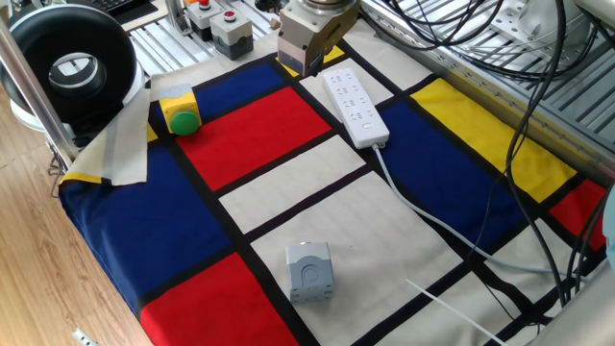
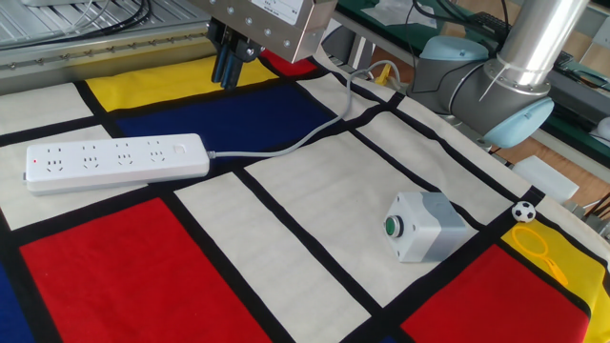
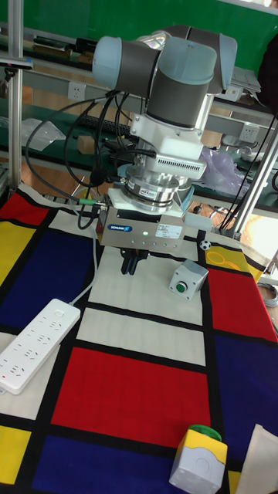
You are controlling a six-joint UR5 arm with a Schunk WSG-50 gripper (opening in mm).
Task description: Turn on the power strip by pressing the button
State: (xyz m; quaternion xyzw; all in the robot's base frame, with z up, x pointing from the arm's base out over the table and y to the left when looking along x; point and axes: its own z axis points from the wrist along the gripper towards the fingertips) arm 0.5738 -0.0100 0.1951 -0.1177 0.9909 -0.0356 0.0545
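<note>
Fingers of the gripper hang together above the cloth, touching nothing; no gap shows between them. Strip lies below and beside the gripper, flat, its cable trailing away under it. Button sits pale at the strip's cable end. Grey box stands well apart.

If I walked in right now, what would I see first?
Probably the bright cloth of red, blue, yellow and white blocks covering the table. Next, the robot's gripper hanging above the cloth, a little way from the white power strip lying flat with its cable. A small grey box with a green button sits farther along.
</note>
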